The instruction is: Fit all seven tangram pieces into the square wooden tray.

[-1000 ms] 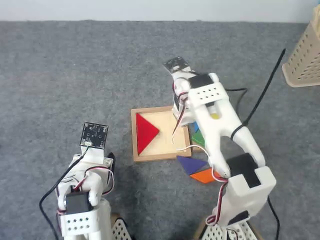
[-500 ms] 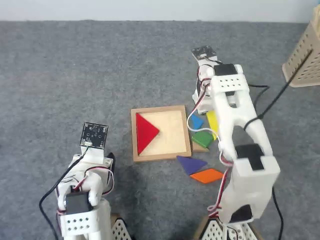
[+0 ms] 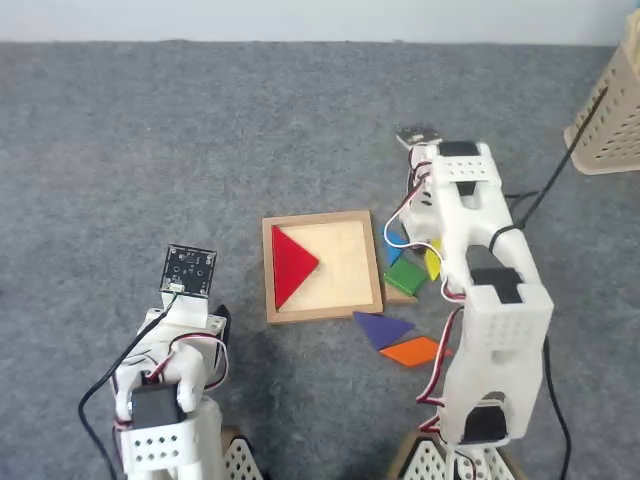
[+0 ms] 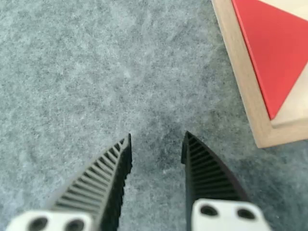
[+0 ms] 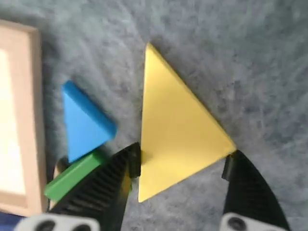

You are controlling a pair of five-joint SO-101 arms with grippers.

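Note:
The square wooden tray lies mid-table with a red triangle in its left half. To its right lie a blue triangle, a green piece, a yellow triangle, a purple triangle and an orange parallelogram. My right arm stretches over them. In its wrist view my right gripper is open, its fingers on either side of the yellow triangle, beside the blue triangle and the green piece. My left gripper is open over bare carpet near the tray's corner.
A pale slatted basket stands at the far right edge. A light wooden piece peeks out under the green one. Grey carpet stretches free to the left of and beyond the tray. The left arm's base sits at the front left.
My right arm has swung from over the tray's right edge to the right, now over the loose pieces, uncovering the blue and green pieces. The left arm has stayed still.

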